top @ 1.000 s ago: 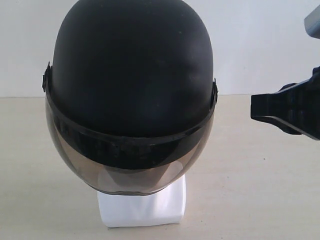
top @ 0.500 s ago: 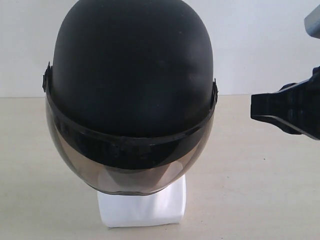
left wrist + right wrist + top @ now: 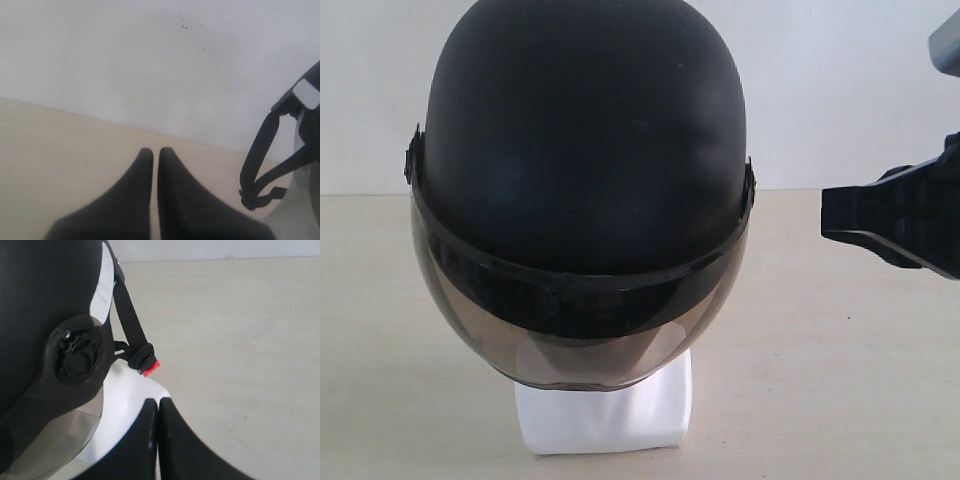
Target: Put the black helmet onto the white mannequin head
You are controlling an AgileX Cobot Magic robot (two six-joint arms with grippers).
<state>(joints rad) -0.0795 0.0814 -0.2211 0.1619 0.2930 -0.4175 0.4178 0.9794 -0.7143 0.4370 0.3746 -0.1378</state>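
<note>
Black helmet: seated over the white mannequin head, with its tinted visor down across the face; only the neck and base show below.
Change: none; the helmet and both arms sit exactly as they did a second ago.
Left gripper: fingers pressed together and empty, off to the side of the hanging strap.
Right gripper: fingers closed on nothing, near the red buckle but clear of the helmet.
Meaning: placement looks finished; the helmet stands unaided and the arms are idle.
</note>
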